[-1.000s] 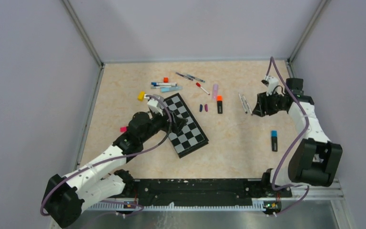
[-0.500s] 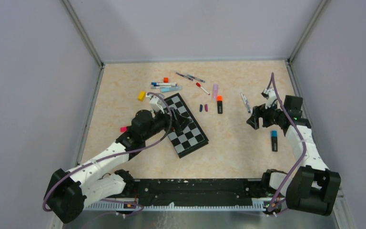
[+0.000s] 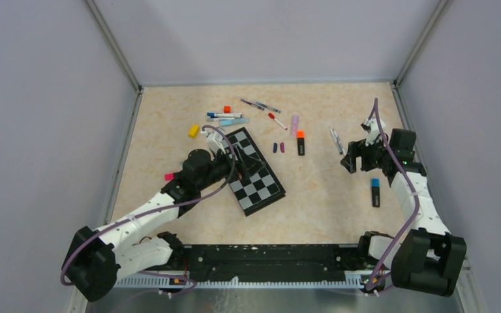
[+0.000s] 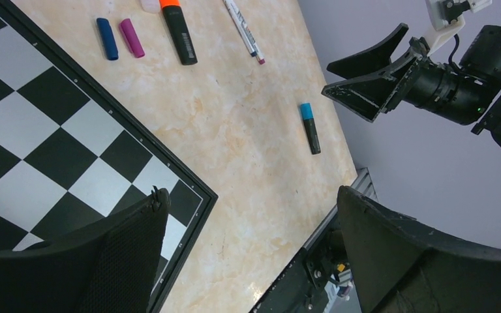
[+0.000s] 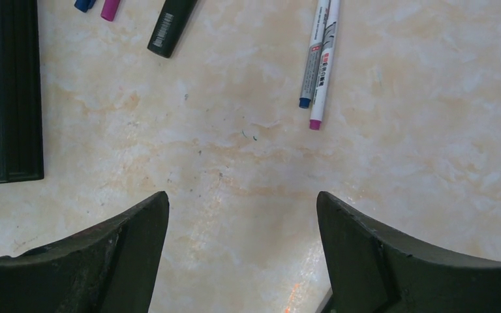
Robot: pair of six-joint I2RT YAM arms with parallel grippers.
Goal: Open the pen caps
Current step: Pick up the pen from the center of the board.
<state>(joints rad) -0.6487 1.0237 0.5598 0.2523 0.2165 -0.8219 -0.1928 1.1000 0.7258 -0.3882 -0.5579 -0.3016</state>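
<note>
Right hand (image 5: 241,195): jaws spread, empty, hovering over desk (image 5: 235,143) right of chessboard (image 3: 261,186). Left hand (image 4: 251,192): spread wide, empty, above chessboard. Blue pen cap (image 4: 107,39), magenta pen cap (image 4: 132,38): loose, side by side, just right of chessboard. Black highlighter (image 5: 169,23), just past caps: white lettering unreadable. Two slim pens (image 5: 318,62), further right: barrel print unreadable.

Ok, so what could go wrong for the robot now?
The two thin pens lie side by side, so the open right gripper might pinch both at once. The open left gripper hangs over the chessboard and could bump it toward the loose blue cap.
</note>
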